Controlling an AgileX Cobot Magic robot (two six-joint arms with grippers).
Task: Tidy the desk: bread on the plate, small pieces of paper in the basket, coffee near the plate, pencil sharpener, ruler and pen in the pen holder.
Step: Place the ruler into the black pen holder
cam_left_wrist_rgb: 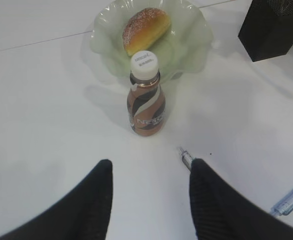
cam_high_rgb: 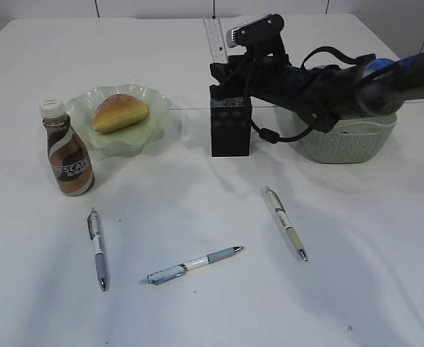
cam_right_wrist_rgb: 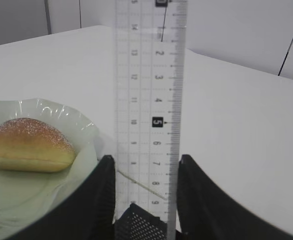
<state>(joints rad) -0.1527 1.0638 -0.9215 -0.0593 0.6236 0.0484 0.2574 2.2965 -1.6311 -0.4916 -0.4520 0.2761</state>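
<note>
While the right gripper (cam_right_wrist_rgb: 145,192) clamps the clear ruler (cam_right_wrist_rgb: 149,95) over the pen holder (cam_high_rgb: 231,124), the ruler's bottom end is hidden; left gripper (cam_left_wrist_rgb: 149,192) hangs released.

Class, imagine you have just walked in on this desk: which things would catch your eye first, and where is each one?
The black robot arm on the right, its right pincer holding a clear ruler upright over the black pen holder. Next, the bread on the pale green plate at left, with the coffee bottle just in front. Three pens lie scattered on the near white desk.
</note>
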